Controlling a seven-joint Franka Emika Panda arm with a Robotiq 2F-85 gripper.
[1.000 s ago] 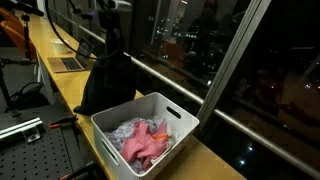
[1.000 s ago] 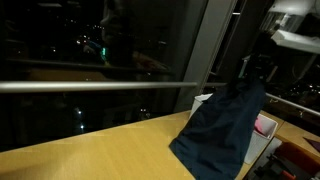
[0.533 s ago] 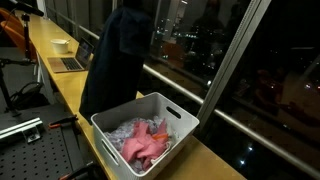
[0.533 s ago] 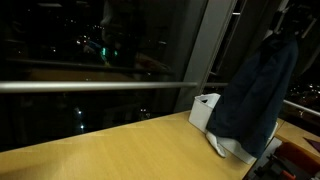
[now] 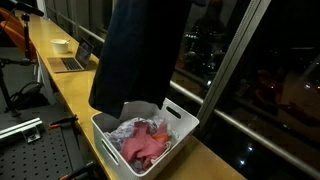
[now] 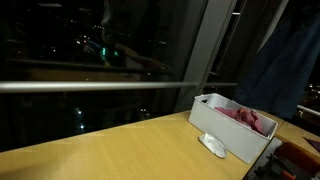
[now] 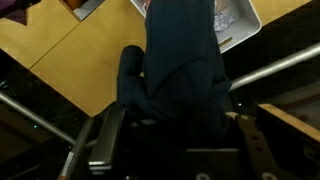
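Risen since earlier, one dark garment hung above one white basket on the table. In an exterior view, the garment hung up right of the basket. Wrist view: end effector pointed down, clamped on the garment.

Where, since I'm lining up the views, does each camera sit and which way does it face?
Exterior view: high beside the counter, facing the white basket under the hanging dark garment; no arm.
Exterior view: above the counter, facing the window; basket and garment at right; no arm.
Wrist view: looks down the garment to the basket; jaws grip it.
All share garment and basket.
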